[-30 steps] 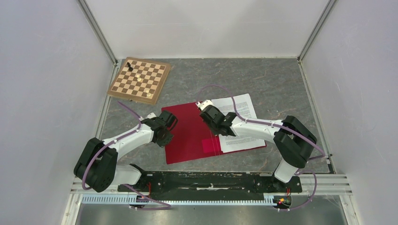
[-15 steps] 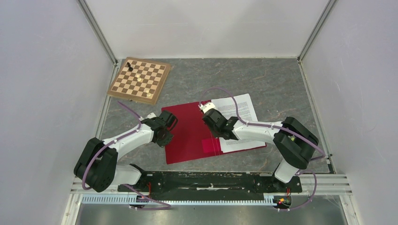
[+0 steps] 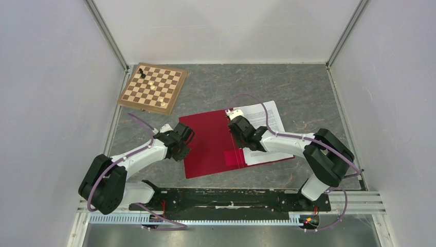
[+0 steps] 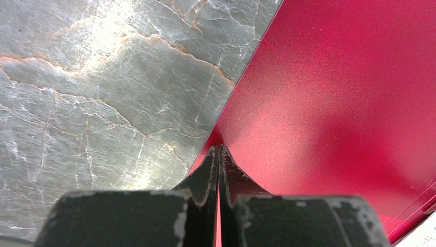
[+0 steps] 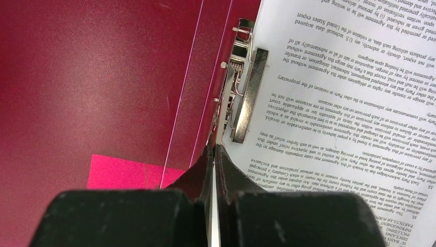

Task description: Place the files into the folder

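centrally: folder (image 3: 205,146), crimson, lay opened out flat on grey marbled table (image 3: 308,92), spine running near to far, left cover bare inside. carried pink patch (image 5: 128,172) on left cover just beside spine, toward near end. carried metal clip (image 5: 241,98) along spine, with flat bar over left margin of top sheet.

files (image 3: 265,119): white sheets, lay inside folder on right half, left edge against spine. showed dense black print on top sheet, upside down in right wrist view. left strip of red cover visible past near edge. count of sheets: could not tell.

left gripper (image 4: 219,150): sat at left edge of folder, about midway along it. fingers (image 4: 205,177) pressed together just inside that edge, resting on cover, with thin sliver of red between them and cover flat under tips. both fingertips over red.

right gripper (image 5: 213,150): hung over spine, between pink patch and clip. fingers (image 5: 229,177) pressed together, gripping end of clip's thin metal lever, hairline of white between them. tips at near end of clip, at junction of sheet edge and spine. contact with paper: could not tell.

chessboard (image 3: 152,87): brown and white, lay tilted at far left corner of table, well apart from folder. bore few small pieces (image 3: 142,72), one dark near far left corner, others pale.
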